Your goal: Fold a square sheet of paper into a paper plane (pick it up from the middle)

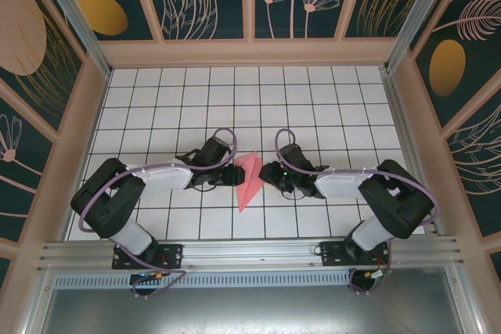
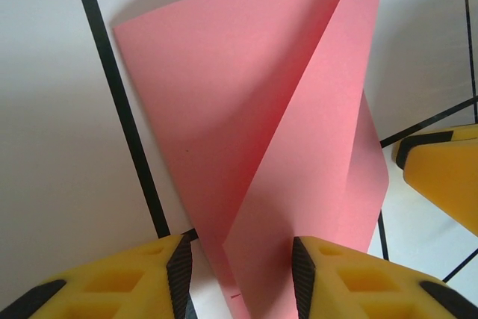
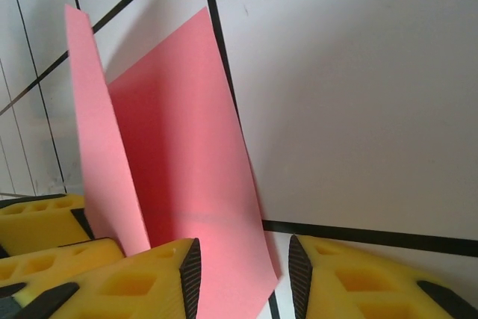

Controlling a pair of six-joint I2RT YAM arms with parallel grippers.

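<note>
Lying between the two sets of fingertips, the paper plane [image 1: 248,182] is half folded: a long pink dart with one flap standing up along the middle crease. Its left edge sits in the gap of the left gripper [image 2: 240,278], close against the pad [image 2: 301,274] on the right of that wrist view and clear of the other, so those jaws stand part open and pinch nothing. The right gripper [image 3: 243,274] faces it from the opposite side, also part open. A corner of the paper lies loose between its pads, and the raised flap is just outside one finger [image 3: 149,270]. Both grippers sit low over the white gridded table [image 1: 313,99].
</note>
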